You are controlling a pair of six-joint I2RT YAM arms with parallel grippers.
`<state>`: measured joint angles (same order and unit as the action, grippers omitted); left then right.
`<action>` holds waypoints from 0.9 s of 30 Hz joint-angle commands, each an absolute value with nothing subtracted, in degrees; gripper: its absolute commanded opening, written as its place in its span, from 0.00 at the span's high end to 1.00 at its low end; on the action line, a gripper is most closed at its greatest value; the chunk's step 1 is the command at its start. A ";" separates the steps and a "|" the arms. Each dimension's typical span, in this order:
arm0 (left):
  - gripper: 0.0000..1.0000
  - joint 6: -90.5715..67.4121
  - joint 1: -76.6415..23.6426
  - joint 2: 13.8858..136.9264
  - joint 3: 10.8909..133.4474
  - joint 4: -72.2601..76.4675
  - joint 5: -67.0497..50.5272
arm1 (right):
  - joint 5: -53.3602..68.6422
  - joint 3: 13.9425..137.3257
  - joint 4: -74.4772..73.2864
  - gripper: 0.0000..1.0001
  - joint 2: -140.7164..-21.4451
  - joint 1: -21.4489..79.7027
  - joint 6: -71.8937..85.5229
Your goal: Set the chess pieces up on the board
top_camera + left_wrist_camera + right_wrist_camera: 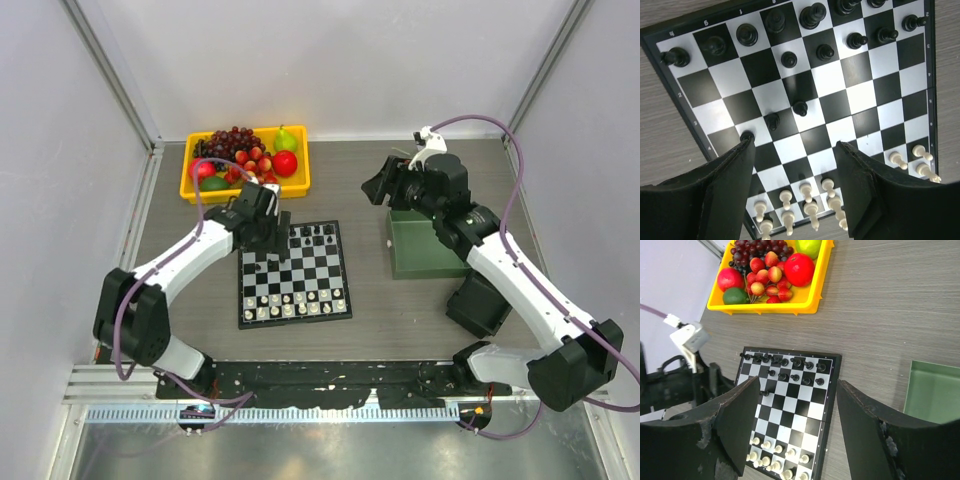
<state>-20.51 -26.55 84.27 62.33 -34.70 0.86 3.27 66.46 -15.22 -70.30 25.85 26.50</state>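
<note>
One black piece (746,136) beside left hand (794,145)

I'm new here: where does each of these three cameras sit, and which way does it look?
Top view: fixed above and behind the arms, looking down on the table; the left arm, the right arm and the chessboard show.
Left wrist view: on the left arm's wrist, looking down close at the chessboard; fingers of the left claw frame the bottom.
Right wrist view: on the right arm's wrist, looking down across the chessboard and the fruit tray; fingers of the right claw show.
Shared: all three see the chessboard.
</note>
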 commanded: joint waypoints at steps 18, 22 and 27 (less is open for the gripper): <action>0.57 -19.69 -29.79 98.96 72.07 -35.24 4.66 | 4.66 65.74 -12.57 0.31 -68.55 24.61 26.10; 0.58 -19.51 -29.79 99.49 71.11 -34.89 4.57 | 4.92 65.74 -12.48 0.31 -68.82 24.43 26.10; 0.63 -19.25 -29.79 100.46 70.93 -34.72 4.48 | 5.80 65.57 -11.87 0.31 -69.17 24.26 26.54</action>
